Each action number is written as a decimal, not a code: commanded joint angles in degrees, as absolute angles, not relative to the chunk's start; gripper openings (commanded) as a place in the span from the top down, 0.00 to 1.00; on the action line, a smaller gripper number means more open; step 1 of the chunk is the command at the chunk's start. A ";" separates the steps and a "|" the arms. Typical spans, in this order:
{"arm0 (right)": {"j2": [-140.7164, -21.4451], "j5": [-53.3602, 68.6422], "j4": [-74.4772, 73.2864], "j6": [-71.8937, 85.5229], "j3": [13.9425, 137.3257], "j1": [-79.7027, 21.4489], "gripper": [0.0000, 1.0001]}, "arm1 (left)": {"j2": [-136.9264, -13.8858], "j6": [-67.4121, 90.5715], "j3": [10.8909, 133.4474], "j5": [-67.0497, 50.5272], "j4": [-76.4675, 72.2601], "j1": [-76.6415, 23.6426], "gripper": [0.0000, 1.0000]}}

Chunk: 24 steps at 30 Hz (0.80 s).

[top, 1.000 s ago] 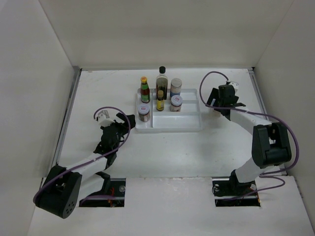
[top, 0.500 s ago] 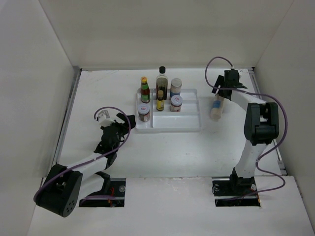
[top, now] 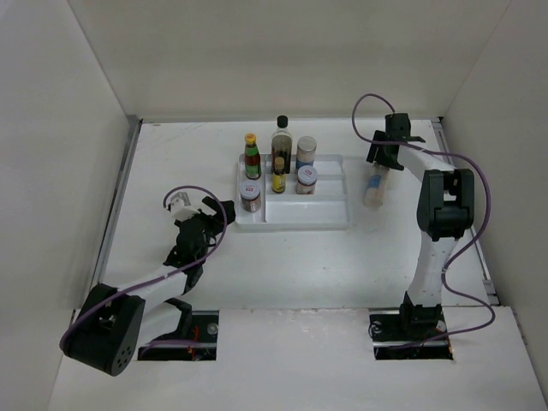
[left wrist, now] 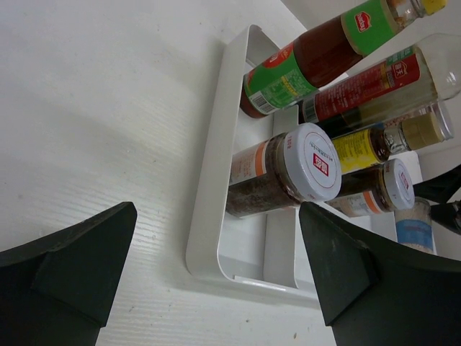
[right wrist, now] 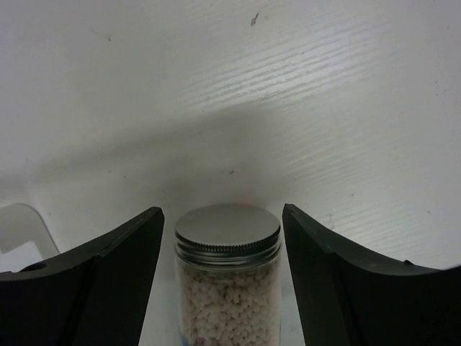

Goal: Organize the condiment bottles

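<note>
Six condiment bottles stand in the white tray [top: 325, 218]: a yellow-capped red sauce bottle [top: 252, 157], a tall dark black-capped bottle [top: 282, 141], a small yellow-capped dark bottle [top: 279, 178], a pale shaker [top: 306, 151] and two short jars [top: 251, 196] [top: 306, 179]. A pale jar [top: 374, 188] sits on the table right of the tray. My right gripper [top: 383, 163] straddles it. In the right wrist view the silver-lidded jar [right wrist: 227, 288] lies between the gripper [right wrist: 221, 210] fingers, with a narrow gap on each side. My left gripper [left wrist: 216, 288] is open, facing the tray's near left corner [left wrist: 209, 216] and a white-capped jar [left wrist: 288, 169].
The tray's front right corner holds nothing. White walls enclose the table on three sides. A raised rail [top: 120, 197] runs along the left edge. The right arm's purple cable [top: 368, 107] loops above the back right corner.
The right arm swung from beside the tray's right edge to the back right, uncovering the pale jar, and its fingers came closer together around it. The left arm stayed still.
</note>
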<state>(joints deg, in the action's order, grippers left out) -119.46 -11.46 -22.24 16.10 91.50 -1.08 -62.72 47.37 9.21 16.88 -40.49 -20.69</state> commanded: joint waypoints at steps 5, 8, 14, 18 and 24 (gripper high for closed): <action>-119.53 -10.55 -27.07 13.80 92.38 -1.10 0.19 | -61.26 47.72 9.05 16.44 -42.89 -19.99 0.00; -119.71 -9.32 -26.98 13.62 92.37 -1.10 0.30 | -61.26 47.72 9.14 16.44 -42.89 -19.99 0.00; -119.72 -9.22 -24.62 14.50 92.73 -1.27 0.54 | -60.29 47.72 8.70 16.35 -42.71 -19.29 0.00; -110.68 -10.46 -12.42 16.78 85.36 -1.89 0.59 | -60.38 47.72 8.70 16.08 -42.71 -19.20 0.00; -98.54 -17.21 -1.24 16.18 78.58 -6.80 0.58 | -60.65 47.72 8.88 16.00 -42.71 -19.11 0.00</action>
